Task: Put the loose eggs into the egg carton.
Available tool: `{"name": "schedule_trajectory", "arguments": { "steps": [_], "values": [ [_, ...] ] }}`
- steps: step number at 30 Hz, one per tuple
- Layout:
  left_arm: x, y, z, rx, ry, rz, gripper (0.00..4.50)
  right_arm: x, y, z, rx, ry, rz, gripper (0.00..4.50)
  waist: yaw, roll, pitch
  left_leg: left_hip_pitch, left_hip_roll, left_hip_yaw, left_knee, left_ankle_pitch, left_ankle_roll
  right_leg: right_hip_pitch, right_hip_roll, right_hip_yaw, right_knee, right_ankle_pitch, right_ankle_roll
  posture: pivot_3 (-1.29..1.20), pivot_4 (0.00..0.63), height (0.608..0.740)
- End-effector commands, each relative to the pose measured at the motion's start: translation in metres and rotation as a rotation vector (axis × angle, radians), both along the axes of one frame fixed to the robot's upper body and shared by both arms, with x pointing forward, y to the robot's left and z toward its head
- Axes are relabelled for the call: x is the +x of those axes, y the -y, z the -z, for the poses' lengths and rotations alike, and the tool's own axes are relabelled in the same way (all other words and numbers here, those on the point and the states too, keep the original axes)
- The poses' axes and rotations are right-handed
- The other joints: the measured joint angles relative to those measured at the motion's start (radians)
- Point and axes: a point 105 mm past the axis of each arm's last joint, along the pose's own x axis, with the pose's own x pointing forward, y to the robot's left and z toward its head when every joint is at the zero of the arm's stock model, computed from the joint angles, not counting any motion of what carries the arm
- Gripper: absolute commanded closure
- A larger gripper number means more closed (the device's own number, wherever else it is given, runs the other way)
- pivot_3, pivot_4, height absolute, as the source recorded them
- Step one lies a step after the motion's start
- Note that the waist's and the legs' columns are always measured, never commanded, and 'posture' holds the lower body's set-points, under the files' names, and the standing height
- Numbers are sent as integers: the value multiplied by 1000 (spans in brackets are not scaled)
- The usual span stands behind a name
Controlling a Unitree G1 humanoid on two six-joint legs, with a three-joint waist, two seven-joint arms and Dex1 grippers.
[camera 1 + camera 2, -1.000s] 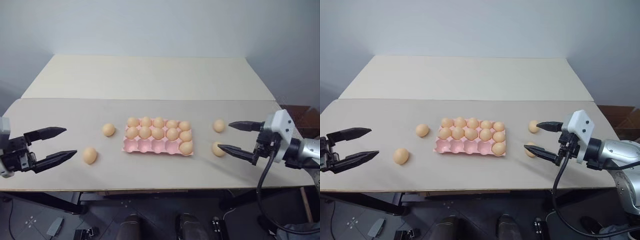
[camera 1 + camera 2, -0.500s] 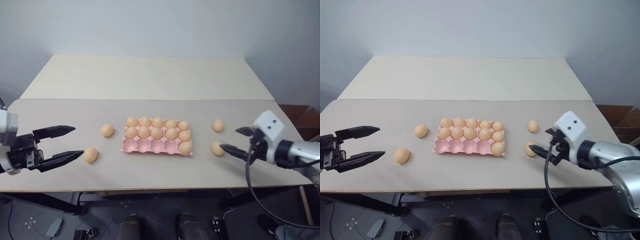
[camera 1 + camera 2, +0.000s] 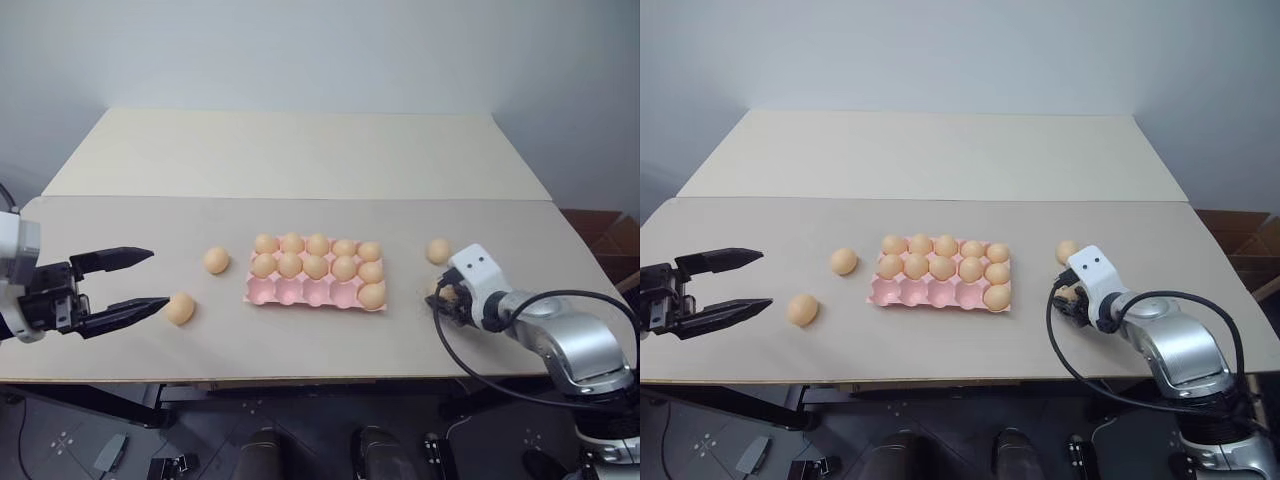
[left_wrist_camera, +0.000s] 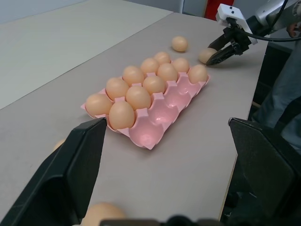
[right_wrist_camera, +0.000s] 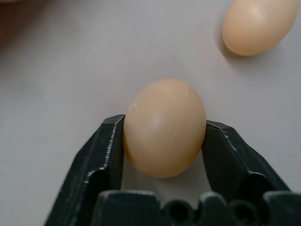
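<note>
Egg carton (image 3: 316, 290), pink and lidless, sits mid-table (image 3: 300, 160) with eleven eggs filling its two far rows and the right end cup of the near row; four near cups are bare. Right gripper (image 5: 164, 136) is clamped on a loose egg (image 5: 164, 127) lying on the table right of the carton, another loose egg (image 3: 437, 250) just beyond it. Left gripper (image 3: 135, 280) hangs with fingers spread wide, its tips close to a third loose egg (image 3: 180, 308); a fourth (image 3: 216, 260) lies near the carton's left end.
</note>
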Motion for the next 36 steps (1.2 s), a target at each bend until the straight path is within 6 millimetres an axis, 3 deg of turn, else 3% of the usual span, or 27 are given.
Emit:
{"name": "schedule_trajectory", "arguments": {
  "steps": [1, 6, 11, 14, 17, 20, 25, 27, 31, 36],
  "values": [
    [-3, 1, -8, 16, 50, 9, 0, 0, -5, -28, 1, 93, -34, 2760, -1, 0, 0, 0, 0, 0, 0, 0, 0, 0, 0, 0, 0, 0, 0, 0, 150, 740],
    [-7, -1, -8, 14, 53, -2, 0, -16, -69, -71, 87, 211, -316, 2760, -12, 0, 0, 0, 1, 0, 0, 0, 0, -1, 0, 0, 0, 1, 2, 0, 150, 740],
    [-8, -1, -4, 9, 46, -10, 0, -17, -122, -63, 112, 203, -469, 2760, -16, -1, 0, 2, 8, 0, 0, -1, -1, 1, 7, -1, -1, 1, -1, 0, 150, 740],
    [-8, -1, -4, 5, 51, -15, 0, -17, -141, -54, 120, 175, -513, 2760, -11, 0, 0, 1, 9, 0, 0, -1, -1, -1, 8, -1, 1, 1, -4, 0, 150, 740],
    [-8, -1, -4, 4, 57, -19, 0, -14, -147, -40, 70, 152, -513, 2760, -12, 0, 0, 0, 9, 0, 0, -1, -1, -1, 8, -1, 1, 1, -4, 0, 150, 740],
    [-10, -1, -4, 4, 58, -23, 0, -12, -150, -43, 89, 157, -517, 1851, -12, 0, 0, 0, 9, 0, 0, -1, -1, -1, 8, -1, 0, 1, -4, 0, 150, 740],
    [-10, -2, -5, 7, 54, -28, 0, -17, -139, -76, 143, 235, -517, 65, -12, 0, 0, 0, 11, 0, 0, -1, -1, -2, 11, -1, 1, 1, -5, 0, 150, 740],
    [-9, -3, -5, 7, 53, -29, 0, -20, -128, -88, 157, 266, -510, 65, -10, 0, 0, 0, 11, 0, 0, -1, -1, -1, 10, -1, 1, 1, -5, 0, 150, 740],
    [-10, -9, -1, 5, 36, -43, 0, -34, -75, -106, 179, 308, -464, 65, 2, 0, 0, 0, 11, 0, 0, -1, -2, -1, 10, -2, -1, 1, -5, 0, 150, 740],
    [-6, -22, 7, -2, 16, -105, 0, -51, -22, -87, 123, 315, -459, 65, 7, 0, 0, 2, 11, 0, 0, -2, -3, 0, 11, -2, -1, 0, -5, 0, 150, 740]
  ]
}}
